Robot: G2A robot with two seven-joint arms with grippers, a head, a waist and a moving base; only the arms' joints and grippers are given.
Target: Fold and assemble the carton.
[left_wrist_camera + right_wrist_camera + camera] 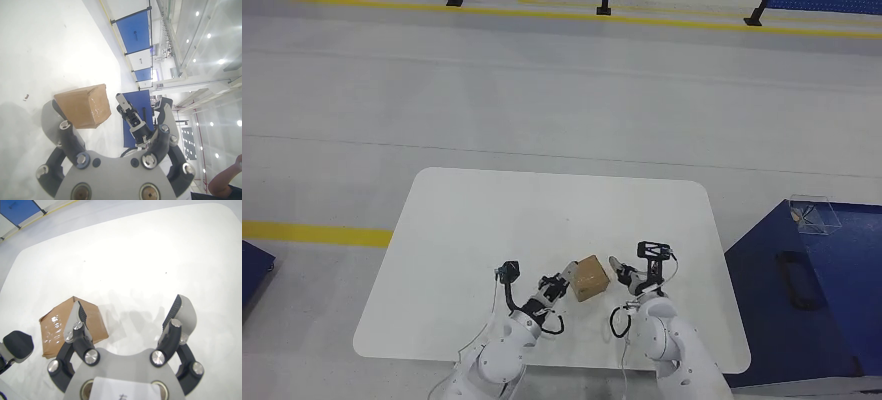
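Top view shows the carton (590, 277) resting on the worktop (542, 210) near its front edge — left jaws spread wide just beside it, right jaws spread and empty close by — so a one-sided push would likely skid or tip it, unbraced.

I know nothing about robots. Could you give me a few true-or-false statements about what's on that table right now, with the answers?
1. The carton lies flat as an unfolded sheet. False: it stands as a brown box, with shiny tape on one face.
2. It sits on the white table between the two grippers. True.
3. The right gripper is clamped on the carton. False: its fingers are spread wide and the carton lies beside it.
4. The left gripper is open. True.
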